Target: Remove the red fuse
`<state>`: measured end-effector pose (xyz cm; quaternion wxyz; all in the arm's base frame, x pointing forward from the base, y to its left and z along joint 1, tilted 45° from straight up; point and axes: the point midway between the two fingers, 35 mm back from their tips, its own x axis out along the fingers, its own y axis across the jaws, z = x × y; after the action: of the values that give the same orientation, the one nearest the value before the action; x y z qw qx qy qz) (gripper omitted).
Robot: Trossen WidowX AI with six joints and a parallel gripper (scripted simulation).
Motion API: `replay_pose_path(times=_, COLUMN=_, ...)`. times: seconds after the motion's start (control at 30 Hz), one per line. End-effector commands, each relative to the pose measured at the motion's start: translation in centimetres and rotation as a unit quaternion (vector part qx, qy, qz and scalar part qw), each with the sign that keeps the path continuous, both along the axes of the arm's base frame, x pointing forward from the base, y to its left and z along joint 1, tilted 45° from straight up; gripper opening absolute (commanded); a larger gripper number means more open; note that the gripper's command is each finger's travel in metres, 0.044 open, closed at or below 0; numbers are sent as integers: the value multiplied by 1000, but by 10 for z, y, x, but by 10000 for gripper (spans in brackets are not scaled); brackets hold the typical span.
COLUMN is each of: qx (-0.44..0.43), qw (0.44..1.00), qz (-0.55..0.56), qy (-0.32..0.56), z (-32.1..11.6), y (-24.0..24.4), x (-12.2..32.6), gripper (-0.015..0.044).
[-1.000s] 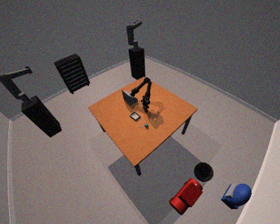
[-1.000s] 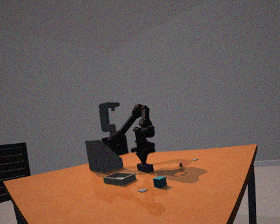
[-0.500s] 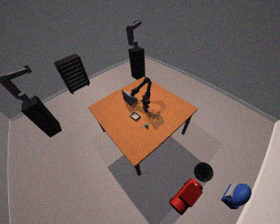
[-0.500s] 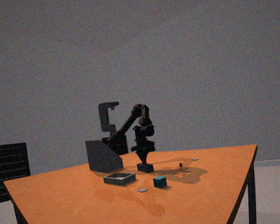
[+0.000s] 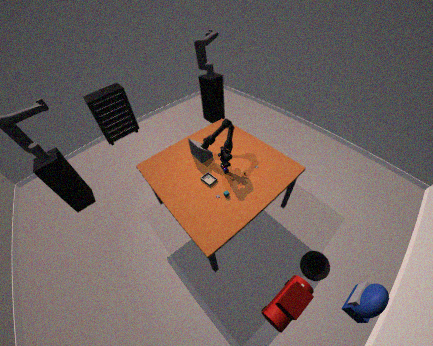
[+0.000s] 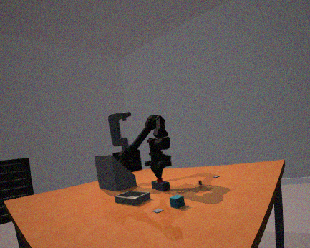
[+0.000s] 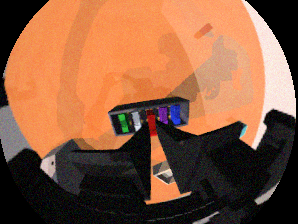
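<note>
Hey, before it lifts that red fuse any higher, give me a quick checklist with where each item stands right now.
1. Grip: gripper shut on the red fuse. Ok.
2. Fuse free of the fuse block: red shows just above it in the exterior view; full clearance, cannot tell.
3. Fingers apart from the white and purple neighbouring fuses: too small, cannot tell.
4. Tray open, nothing seen in it. Ok.
5. Teal cube lies off the block-to-tray line. Ok.

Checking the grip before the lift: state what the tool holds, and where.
The tool is shut on the red fuse, pinching its top end; the lower part still sits in the fuse block.
</note>
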<state>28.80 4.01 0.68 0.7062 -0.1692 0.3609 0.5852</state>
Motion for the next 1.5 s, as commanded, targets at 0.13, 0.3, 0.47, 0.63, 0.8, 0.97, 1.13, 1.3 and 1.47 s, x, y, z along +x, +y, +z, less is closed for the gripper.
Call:
replay_pose_path(times=0.13, qx=-3, qw=1000, qz=1, qy=-3, z=3, y=-4, x=1, gripper=0)
replay_pose_path(times=0.3, qx=-2, qw=1000, qz=0, qy=-3, z=5, y=-6, x=0, gripper=0)
replay_pose_path(times=0.47, qx=-2, qw=1000, qz=0, qy=-2, z=7, y=-7, x=0, gripper=0)
replay_pose_path(times=0.63, qx=-2, qw=1000, qz=0, qy=-2, z=9, y=-9, x=0, gripper=0)
replay_pose_path(times=0.8, qx=-2, qw=1000, qz=0, qy=-2, z=10, y=-11, x=0, gripper=0)
replay_pose_path(times=0.97, qx=-2, qw=1000, qz=0, qy=-2, z=12, y=-12, x=-1, gripper=0)
replay_pose_path(times=1.13, qx=-2, qw=1000, qz=0, qy=-2, z=14, y=-15, x=-1, gripper=0)
replay_pose_path(times=1.3, qx=-2, qw=1000, qz=0, qy=-2, z=20, y=-20, x=-1, gripper=0)
replay_pose_path(times=1.47, qx=-2, qw=1000, qz=0, qy=-2, z=26, y=-26, x=-2, gripper=0)
